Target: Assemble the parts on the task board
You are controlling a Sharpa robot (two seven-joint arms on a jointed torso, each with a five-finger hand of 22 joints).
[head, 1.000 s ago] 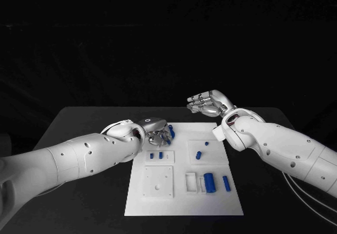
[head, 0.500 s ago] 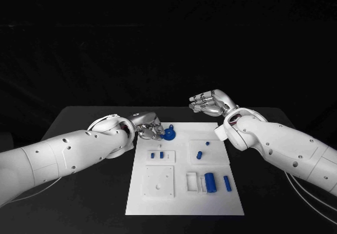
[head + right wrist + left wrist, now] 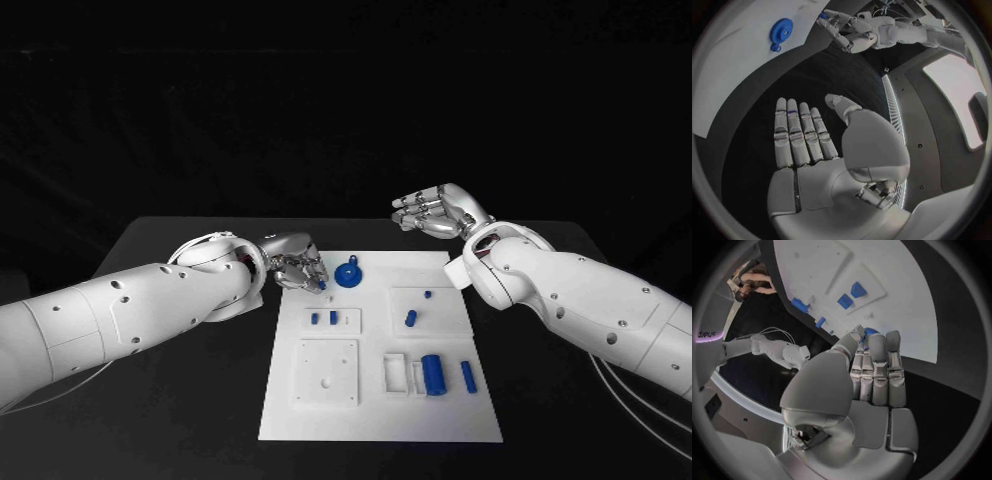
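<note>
One task board (image 3: 378, 420) is lying mid-table, carrying seven blue parts. The round part (image 3: 348, 272) is now lying free at the far edge; the left hand (image 3: 294, 264) is holding a small blue part, fingers curled, just left of it. The right hand (image 3: 437, 211) is hovering open beyond the board's far right corner.

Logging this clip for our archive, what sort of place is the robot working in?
Most likely a robotics lab test bench: a black table against a dark backdrop, a white task board with small blue parts laid out, and cabling behind the arms.
</note>
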